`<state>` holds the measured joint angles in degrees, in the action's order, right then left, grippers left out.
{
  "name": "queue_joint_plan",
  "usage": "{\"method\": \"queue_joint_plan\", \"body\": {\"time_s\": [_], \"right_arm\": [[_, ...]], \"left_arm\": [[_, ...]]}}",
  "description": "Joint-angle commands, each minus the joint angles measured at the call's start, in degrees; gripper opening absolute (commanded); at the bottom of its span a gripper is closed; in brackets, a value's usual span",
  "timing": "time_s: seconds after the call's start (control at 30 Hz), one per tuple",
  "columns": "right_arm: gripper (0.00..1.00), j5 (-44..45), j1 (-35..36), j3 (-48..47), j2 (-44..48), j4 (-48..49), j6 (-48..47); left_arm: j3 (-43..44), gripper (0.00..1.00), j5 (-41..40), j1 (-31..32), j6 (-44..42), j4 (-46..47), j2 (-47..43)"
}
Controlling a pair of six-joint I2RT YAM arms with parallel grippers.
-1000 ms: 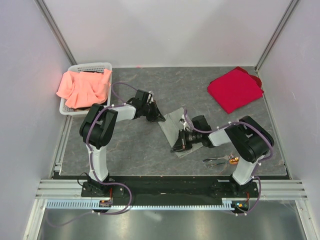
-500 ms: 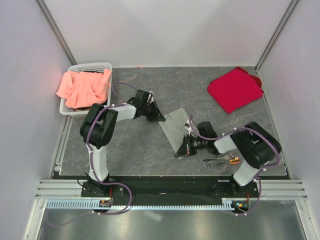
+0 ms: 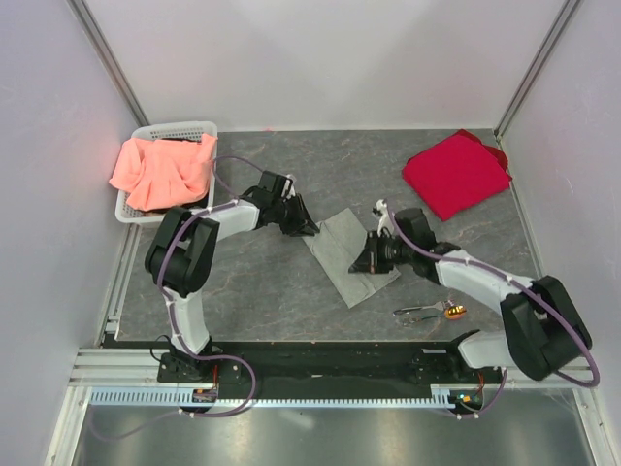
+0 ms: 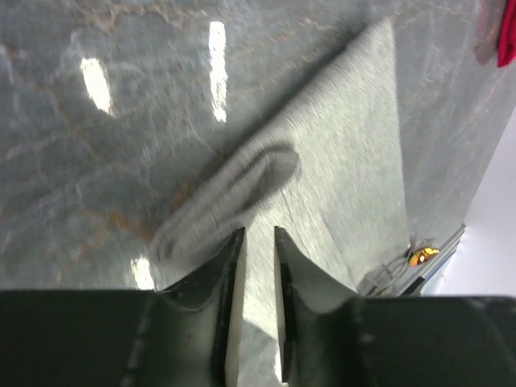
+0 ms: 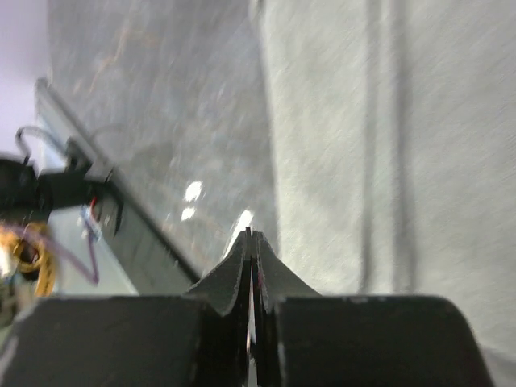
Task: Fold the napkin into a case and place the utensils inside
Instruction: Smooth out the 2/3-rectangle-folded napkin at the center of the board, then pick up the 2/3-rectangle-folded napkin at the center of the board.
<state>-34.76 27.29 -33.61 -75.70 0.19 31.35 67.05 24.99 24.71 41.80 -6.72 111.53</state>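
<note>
Grey-green napkin [image 3: 344,257], left fingers [image 4: 218,270] opening just above its far corner, right fingers [image 5: 234,278] pressed together at its right edge

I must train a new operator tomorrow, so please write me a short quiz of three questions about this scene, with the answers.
1. True or false: the utensils already lie inside the napkin.
2. What lies in the white basket? A) a plate B) a salmon-orange cloth C) a cup
3. In the right wrist view, how do the fingers of the right pincer stand?

Key
1. False: they lie on the table, apart from the napkin.
2. B
3. Shut together.
</note>
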Motion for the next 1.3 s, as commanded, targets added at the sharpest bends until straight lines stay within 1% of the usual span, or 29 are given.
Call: {"method": "queue_joint_plan", "body": {"time_s": [0.0,0.03,0.13,0.27,0.37,0.43,0.5,0.53,0.57,0.6,0.63,0.7,0.73,0.77,0.8,0.83,0.87,0.9,0.93,0.97,1.0,1.03,1.07,1.1,1.17,1.23,1.27], "right_arm": [[0.03,8.74,-2.24,-9.01,-7.60,-11.52,-6.47],[0.04,9.27,-2.15,-11.20,-8.84,-11.61,-6.74],[0.03,10.77,-1.89,-14.12,-12.36,-11.00,-7.45],[0.02,11.91,-0.40,-14.12,-16.40,-9.42,-6.75],[0.02,15.95,2.94,-11.93,-17.20,-7.14,-4.64],[0.01,16.92,6.26,-9.21,-17.20,-3.63,-0.43],[0.01,17.62,9.35,-6.49,-16.50,-0.64,3.43],[0.01,18.58,13.02,-5.86,-15.45,1.46,7.37],[0.01,18.33,14.88,-5.07,-14.83,2.79,9.67],[0.01,17.28,17.68,-2.98,-13.96,7.94,11.95],[0.01,14.49,18.58,-1.83,-12.55,10.95,17.81],[0.02,11.31,19.38,0.63,-11.05,18.49,21.89],[0.03,10.69,19.21,0.47,-8.44,18.10,21.91],[0.04,11.90,18.94,-0.31,-6.58,15.49,20.17],[0.06,13.56,17.46,-2.50,-4.82,7.63,18.06],[0.09,14.54,16.14,-3.74,-1.50,3.29,15.87],[0.19,16.11,14.39,-4.44,0.10,-3.54,11.75],[0.24,16.22,9.59,-5.06,1.51,-6.31,10.15],[0.28,16.22,6.75,-4.98,3.78,-8.43,8.30],[0.40,15.70,3.94,-4.89,4.33,-11.75,4.72],[0.44,15.00,-0.79,-5.15,4.42,-13.35,2.33],[0.47,13.60,-2.66,-5.50,3.38,-14.76,0.31],[0.51,11.15,-4.25,-5.85,2.67,-16.34,-2.50],[0.53,9.82,-6.35,-5.77,2.06,-16.53,-3.40],[0.56,8.23,-7.59,-5.07,0.73,-16.53,-4.37],[0.57,8.04,-7.86,-4.46,-0.05,-16.27,-5.33],[0.58,8.31,-7.95,-3.76,-0.50,-15.75,-5.60]], "left_arm": [[-1.48,0.32,-0.91,-0.19,-3.04,-2.94,-9.56],[-2.35,0.33,-1.00,-0.19,-3.22,-3.29,-12.79],[-4.81,0.34,-0.91,0.34,-3.92,-4.70,-18.69],[-9.47,0.33,-0.47,1.92,-4.45,-5.67,-25.91],[-13.95,0.33,-1.08,3.84,-4.10,-6.02,-30.91],[-16.33,0.34,-2.13,4.99,-4.18,-6.72,-33.38],[-18.17,0.37,-5.38,7.10,-4.97,-7.69,-37.07],[-18.70,0.38,-6.70,7.80,-5.06,-8.74,-38.21],[-19.32,0.39,-9.15,9.38,-5.50,-9.01,-39.53],[-20.71,0.41,-10.48,10.00,-5.59,-9.36,-41.80],[-21.51,0.42,-13.28,10.70,-5.50,-9.71,-43.22],[-23.80,0.45,-16.28,13.08,-5.59,-10.41,-46.81],[-24.50,0.46,-18.99,13.95,-5.50,-11.03,-47.88],[-25.99,0.46,-20.50,15.96,-4.98,-11.12,-48.85],[-26.78,0.47,-21.99,17.12,-4.54,-11.03,-50.77],[-27.31,0.47,-24.70,20.08,-3.58,-11.03,-51.31],[-28.19,0.47,-26.64,21.77,-2.96,-11.03,-51.67],[-28.37,0.47,-28.14,23.52,-2.34,-11.12,-51.58],[-28.46,0.47,-31.20,27.02,-0.95,-11.03,-51.06],[-28.03,0.48,-32.80,28.89,-0.32,-11.03,-50.27],[-27.50,0.50,-34.38,30.64,0.29,-11.12,-49.40],[-26.80,0.50,-36.83,33.71,0.91,-11.21,-46.34],[-24.79,0.51,-38.08,34.78,1.44,-11.73,-44.74],[-23.64,0.51,-39.05,35.49,2.22,-13.74,-42.90],[-21.44,0.51,-39.50,35.76,4.77,-14.72,-38.77],[-20.12,0.49,-38.54,35.67,5.66,-14.11,-36.48],[-18.37,0.49,-38.09,35.67,5.49,-13.85,-33.51]]}}
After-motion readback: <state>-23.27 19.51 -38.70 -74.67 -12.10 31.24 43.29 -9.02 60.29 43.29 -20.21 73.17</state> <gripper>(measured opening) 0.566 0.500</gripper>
